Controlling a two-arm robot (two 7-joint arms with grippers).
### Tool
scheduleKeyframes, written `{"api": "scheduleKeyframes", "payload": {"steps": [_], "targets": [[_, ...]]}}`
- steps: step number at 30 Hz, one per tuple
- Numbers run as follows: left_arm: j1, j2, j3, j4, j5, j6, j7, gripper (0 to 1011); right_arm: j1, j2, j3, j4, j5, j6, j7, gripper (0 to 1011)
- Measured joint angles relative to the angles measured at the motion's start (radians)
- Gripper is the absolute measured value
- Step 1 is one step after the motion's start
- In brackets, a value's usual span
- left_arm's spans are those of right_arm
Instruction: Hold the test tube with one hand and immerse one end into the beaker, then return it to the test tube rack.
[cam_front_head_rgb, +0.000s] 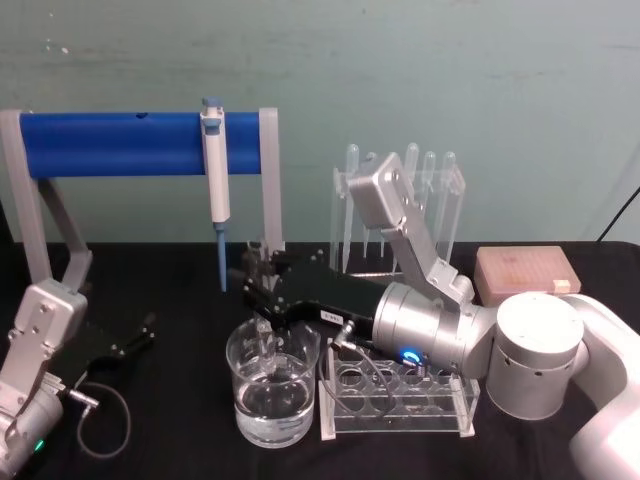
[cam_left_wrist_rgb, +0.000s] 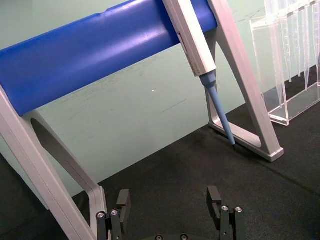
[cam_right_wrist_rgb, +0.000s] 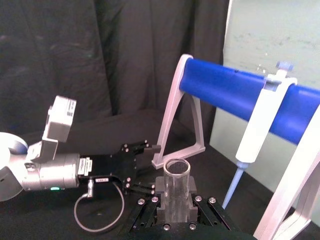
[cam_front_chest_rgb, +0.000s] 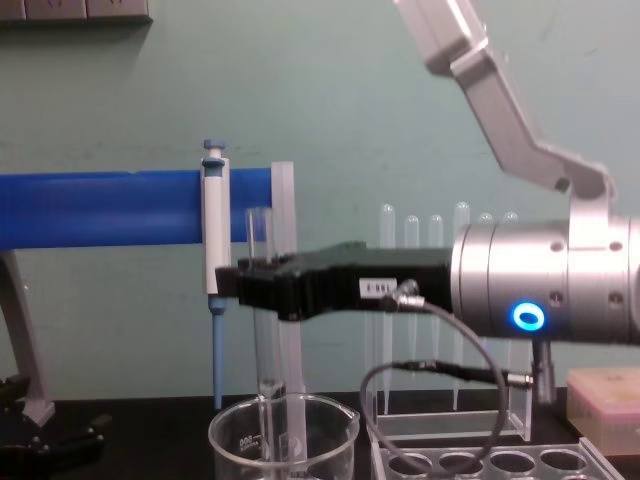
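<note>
1. The right jaws are clamped on the test tube (cam_front_chest_rgb: 265, 370), which stands upright. Its open mouth rises above the jaws, and its round end hangs below them inside the beaker (cam_front_head_rgb: 238, 385).
2. The left jaws are spread wide and empty. They lie on the desk (cam_front_head_rgb: 180, 300), well apart from the right jaws, to the left of the beaker.
3. Hazard: we judge that moving sideways before the round end clears the rim would knock glass on glass and might tip the beaker.
4. Hazard: smooth glass may slide down through the jaws and strike the beaker floor.
5. Hazard: the test tube rack (cam_front_head_rgb: 400, 415) sits just behind the jaws, under the wrist. The cable (cam_front_chest_rgb: 450, 368) looping there could catch it on the return.
6. The chest view shows the tube's vertical profile, but its lower edge cuts off the liquid. The head view shows water (cam_front_head_rgb: 272, 415) low in the beaker, yet we cannot tell whether the round end is wetted. The right wrist view shows the tube's mouth between the jaws.
</note>
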Motion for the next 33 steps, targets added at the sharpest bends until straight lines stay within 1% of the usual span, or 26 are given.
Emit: {"api": "scheduleKeyframes", "payload": {"steps": [14, 24, 33], "targets": [[0.000, 0.000, 0.000, 0.000, 0.000, 0.000, 0.000, 1000, -0.045, -0.026, 0.007, 0.060, -0.041, -0.055, 0.005, 224], [0.000, 0.000, 0.000, 0.000, 0.000, 0.000, 0.000, 1000, -0.071, -0.035, 0.015, 0.075, -0.063, -0.065, 0.009, 224], [0.000, 0.000, 0.000, 0.000, 0.000, 0.000, 0.000, 1000, -0.089, -0.040, 0.028, 0.076, -0.071, -0.077, 0.012, 224]]}}
